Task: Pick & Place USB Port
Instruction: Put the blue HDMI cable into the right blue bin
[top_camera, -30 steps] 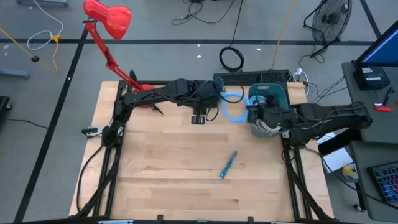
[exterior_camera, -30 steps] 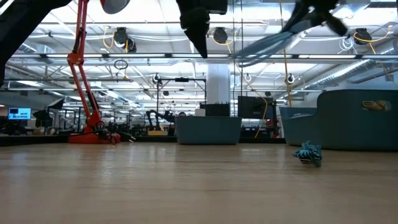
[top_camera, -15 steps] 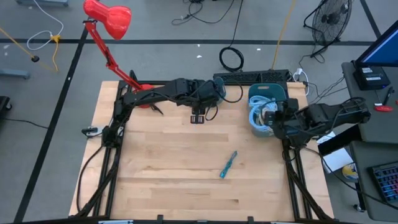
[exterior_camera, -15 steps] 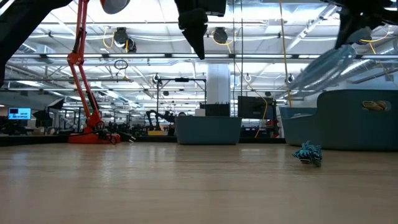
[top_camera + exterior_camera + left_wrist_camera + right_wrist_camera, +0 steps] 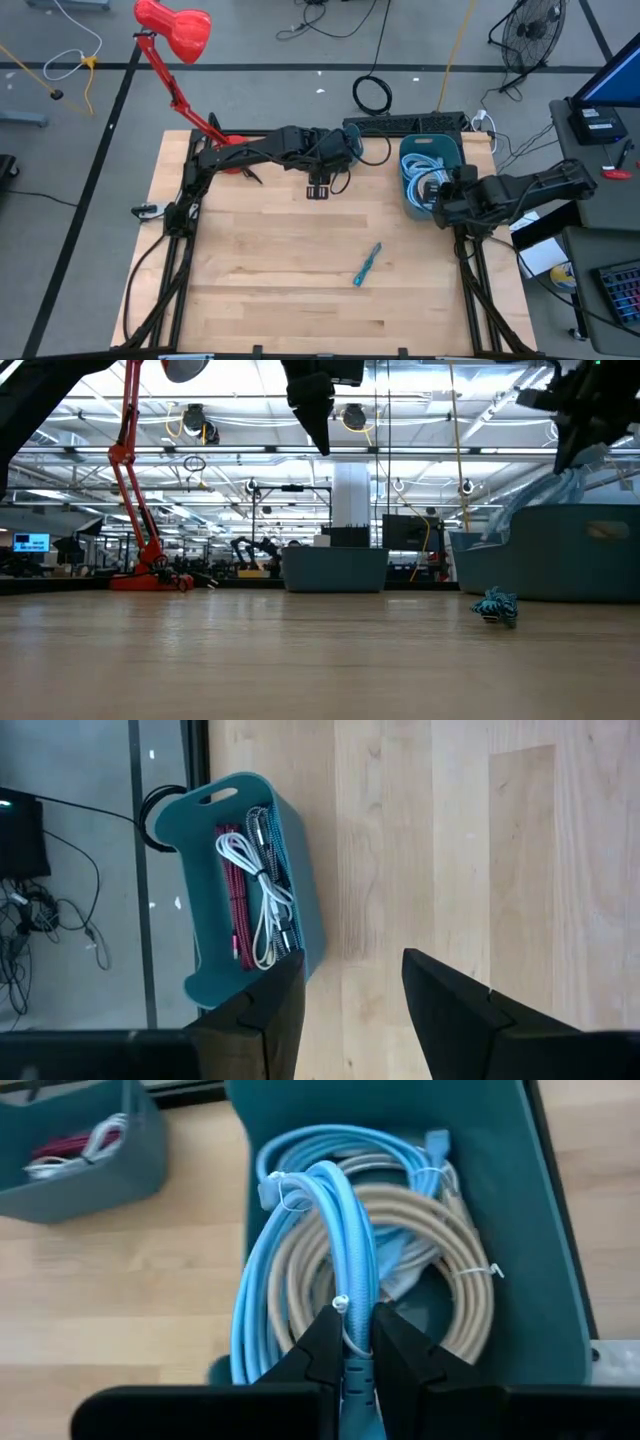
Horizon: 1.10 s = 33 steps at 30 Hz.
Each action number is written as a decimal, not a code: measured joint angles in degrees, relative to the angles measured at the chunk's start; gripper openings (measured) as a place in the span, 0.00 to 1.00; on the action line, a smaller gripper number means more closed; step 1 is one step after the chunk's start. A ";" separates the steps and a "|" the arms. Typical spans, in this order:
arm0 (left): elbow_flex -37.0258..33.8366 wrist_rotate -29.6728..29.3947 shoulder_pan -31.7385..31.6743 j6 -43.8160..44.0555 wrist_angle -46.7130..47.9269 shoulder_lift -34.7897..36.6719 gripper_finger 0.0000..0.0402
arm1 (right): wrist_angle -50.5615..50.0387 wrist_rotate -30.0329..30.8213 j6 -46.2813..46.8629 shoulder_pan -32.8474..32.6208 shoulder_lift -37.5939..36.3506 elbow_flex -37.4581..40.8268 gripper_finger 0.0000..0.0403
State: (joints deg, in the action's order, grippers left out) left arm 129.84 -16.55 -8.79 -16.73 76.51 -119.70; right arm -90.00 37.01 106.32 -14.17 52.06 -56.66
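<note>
My right gripper (image 5: 350, 1348) hovers over the teal bin (image 5: 456, 150) at the table's far right and is shut on a light-blue coiled cable (image 5: 300, 1230). A beige cable coil (image 5: 455, 1250) lies in the same bin (image 5: 545, 1230). In the low view the blue coil (image 5: 545, 475) slants down from that gripper (image 5: 588, 425) behind the bin's wall (image 5: 570, 555). My left gripper (image 5: 350, 990) is open and waits high above the table's far middle (image 5: 320, 190). A small blue cable (image 5: 366, 265) lies loose on the wood. My right gripper pinches the light-blue coil between its two fingers at the bundled strands beside a white tie (image 5: 342, 1305). It comes from above, pointing down. The coil hangs slanted below the fingers, and its far loops rest in the bin on the beige coil.
A second teal bin (image 5: 300, 890) with red and white cables stands by the far edge, left of the first (image 5: 90, 1170). A red desk lamp (image 5: 175, 30) rises from the far left. A black power strip (image 5: 405, 122) lies along the far edge. Bare wood fills the near half.
My right gripper carried the light-blue coil toward the table's right edge and down, from beside the bin's left side to over the bin. The coil, which stuck out left of the bin, now hangs into it. The gripper stayed shut on it.
</note>
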 joint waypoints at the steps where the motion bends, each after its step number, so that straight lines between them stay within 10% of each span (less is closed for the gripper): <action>1: 0.00 0.02 0.10 0.07 0.00 -0.01 0.43 | 0.02 -0.04 0.55 -0.02 -0.05 0.85 0.05; 33: 0.00 1.34 2.68 1.02 -0.11 -0.04 0.43 | 0.65 -15.11 -12.59 10.77 8.47 11.77 0.08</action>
State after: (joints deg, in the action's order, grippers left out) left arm 129.84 -15.22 -6.11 -15.71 76.40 -119.74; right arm -89.35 21.90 93.73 -3.40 60.53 -44.88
